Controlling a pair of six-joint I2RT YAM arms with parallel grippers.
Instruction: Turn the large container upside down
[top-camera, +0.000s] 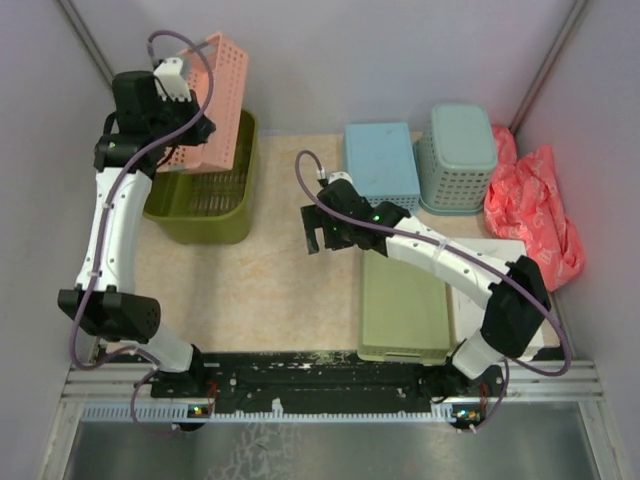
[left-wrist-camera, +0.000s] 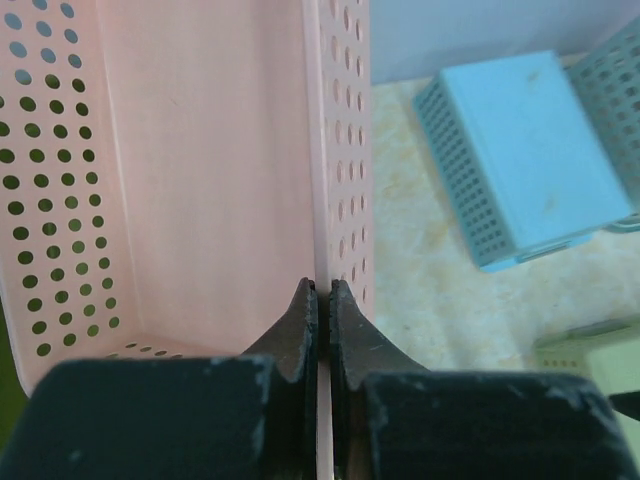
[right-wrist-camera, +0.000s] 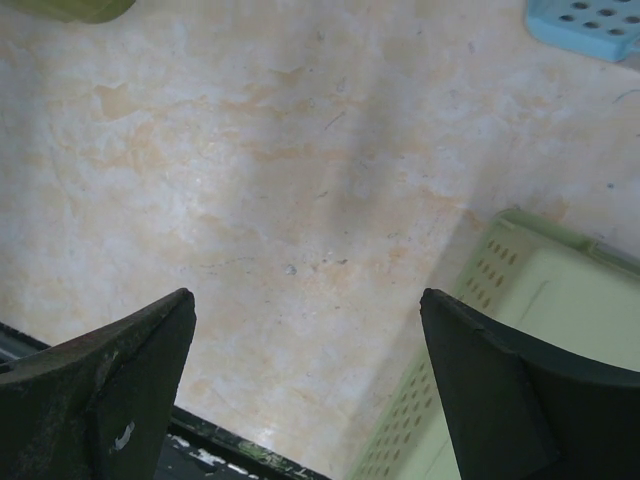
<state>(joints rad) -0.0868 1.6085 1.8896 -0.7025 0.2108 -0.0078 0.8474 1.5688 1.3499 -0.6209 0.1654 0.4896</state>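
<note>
Your left gripper (left-wrist-camera: 322, 300) pinched a wall of the pink basket (left-wrist-camera: 200, 180).
The large container (top-camera: 205, 225) stood upright at the far left of the table (right-wrist-camera: 250, 150), with the pink basket held above it; your right gripper (right-wrist-camera: 305, 310) hung near the light-green tray (right-wrist-camera: 540, 330), fingers spread.

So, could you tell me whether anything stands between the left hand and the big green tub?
Yes: a pink basket hangs tilted over the open green tub. The left hand is shut on that basket's wall, not the tub.
</note>
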